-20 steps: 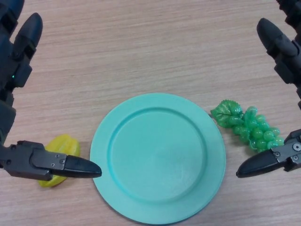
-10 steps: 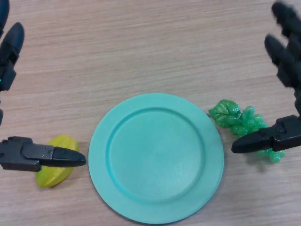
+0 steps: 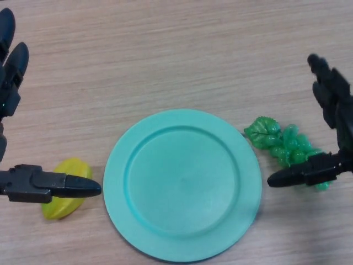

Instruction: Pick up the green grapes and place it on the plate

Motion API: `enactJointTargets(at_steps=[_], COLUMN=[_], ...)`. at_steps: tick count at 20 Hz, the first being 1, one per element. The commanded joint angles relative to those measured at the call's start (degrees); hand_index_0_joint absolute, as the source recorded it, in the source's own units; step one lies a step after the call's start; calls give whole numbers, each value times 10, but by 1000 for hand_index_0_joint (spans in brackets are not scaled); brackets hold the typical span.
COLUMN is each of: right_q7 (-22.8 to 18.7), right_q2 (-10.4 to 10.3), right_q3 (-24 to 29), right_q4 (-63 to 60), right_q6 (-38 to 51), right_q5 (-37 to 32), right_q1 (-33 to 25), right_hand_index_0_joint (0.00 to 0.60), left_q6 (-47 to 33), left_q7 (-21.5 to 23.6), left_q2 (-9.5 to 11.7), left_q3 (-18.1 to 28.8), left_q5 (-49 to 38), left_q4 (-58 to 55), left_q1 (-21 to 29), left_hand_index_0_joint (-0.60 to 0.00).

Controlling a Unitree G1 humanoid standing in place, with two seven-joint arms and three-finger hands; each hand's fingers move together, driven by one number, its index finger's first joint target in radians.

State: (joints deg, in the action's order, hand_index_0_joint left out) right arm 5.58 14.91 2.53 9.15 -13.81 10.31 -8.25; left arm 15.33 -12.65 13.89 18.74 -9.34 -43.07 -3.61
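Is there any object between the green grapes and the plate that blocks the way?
Nothing visible does. The green grapes lie just right of the plate, only bare table between them. The right robot hand overlaps them.

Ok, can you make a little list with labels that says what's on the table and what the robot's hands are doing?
plate: teal plate, round, nothing on it, middle of the wooden table
grapes: green grapes, on the table just right of the plate
yellow fruit: yellow fruit, left of the plate, partly under the left thumb
right hand: right hand, open around the grapes, thumb in front of them, not gripping
left hand: left hand, open, at the left edge
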Motion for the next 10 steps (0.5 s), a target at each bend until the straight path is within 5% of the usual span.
enactJointTargets(at_steps=[1,5,7,10], right_q7=[-39,-85,-97,-90], right_q2=[9,-2,-5,0], right_q3=[15,-1,-2,-20], right_q4=[0,-83,-93,-127], right_q6=[99,130,130,126], right_q5=[19,47,45,106], right_q1=[-15,-30,-32,-19], right_hand_index_0_joint=[0,0,200,592], left_q6=[-83,-81,-77,-80], left_q7=[15,23,23,27], left_q2=[15,11,12,9], left_q3=[21,21,23,36], left_q5=[11,13,11,2], left_q4=[-20,-21,-21,-14], left_q1=[11,6,5,1], left_hand_index_0_joint=[0,0,0,0])
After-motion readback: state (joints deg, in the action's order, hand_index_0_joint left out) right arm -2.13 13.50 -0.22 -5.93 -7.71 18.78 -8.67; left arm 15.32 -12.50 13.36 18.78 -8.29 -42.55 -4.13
